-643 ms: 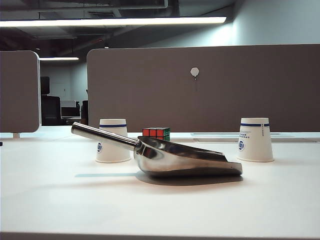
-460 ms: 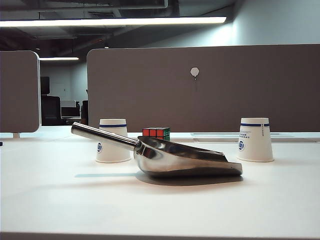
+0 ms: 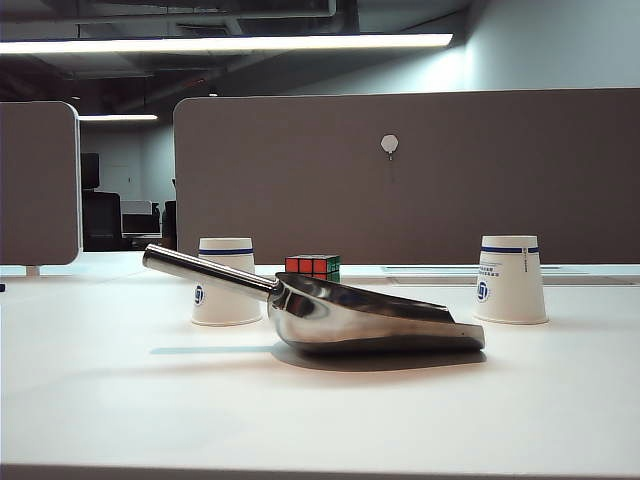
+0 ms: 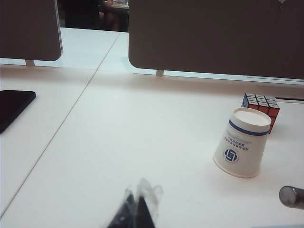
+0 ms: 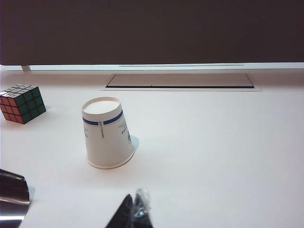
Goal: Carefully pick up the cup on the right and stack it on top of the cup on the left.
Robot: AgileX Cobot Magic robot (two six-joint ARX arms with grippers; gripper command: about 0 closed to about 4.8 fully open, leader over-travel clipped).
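Observation:
Two white paper cups with a blue band stand upside down on the white table. The cup on the left (image 3: 226, 281) (image 4: 241, 142) is behind the handle of a metal scoop. The cup on the right (image 3: 510, 279) (image 5: 107, 133) stands alone. Neither arm shows in the exterior view. In the left wrist view my left gripper (image 4: 136, 207) hangs well short of the left cup, fingertips pressed together, empty. In the right wrist view my right gripper (image 5: 134, 209) is shut and empty, a short way in front of the right cup.
A shiny metal scoop (image 3: 345, 312) lies between the cups, its handle (image 4: 291, 196) pointing toward the left cup. A Rubik's cube (image 3: 313, 266) (image 5: 21, 103) sits behind it. A black flat object (image 4: 13, 107) lies far left. Grey partitions (image 3: 400, 170) back the table.

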